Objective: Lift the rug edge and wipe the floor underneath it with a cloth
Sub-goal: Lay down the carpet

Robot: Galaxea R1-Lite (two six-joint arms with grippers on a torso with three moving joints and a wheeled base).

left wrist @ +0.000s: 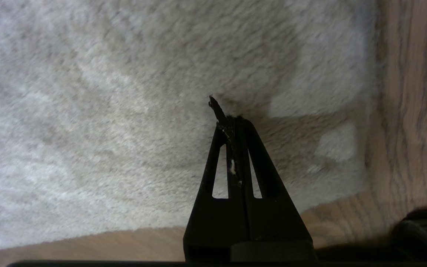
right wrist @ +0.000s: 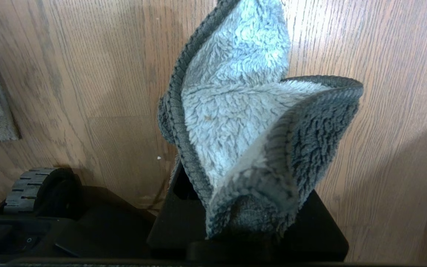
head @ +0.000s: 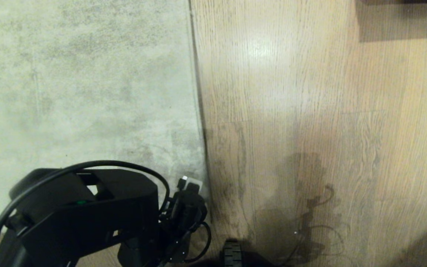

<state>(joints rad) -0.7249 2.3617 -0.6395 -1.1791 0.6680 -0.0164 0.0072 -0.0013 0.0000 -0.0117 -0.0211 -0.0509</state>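
the left tool (left wrist: 232, 118) is closed over the soft, floppy rug (left wrist: 124, 111); grip its thin corner. the right tool (right wrist: 247, 222) holds the light cloth (right wrist: 243, 122).

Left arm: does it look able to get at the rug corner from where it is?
Probably yes. The left gripper, shut and empty, hangs over the rug just inside the rug edge; nothing lies between them. It would need to open first.

head view looks steeply down; both wrist views sit above the floor (head: 310, 92), sharing its planks.
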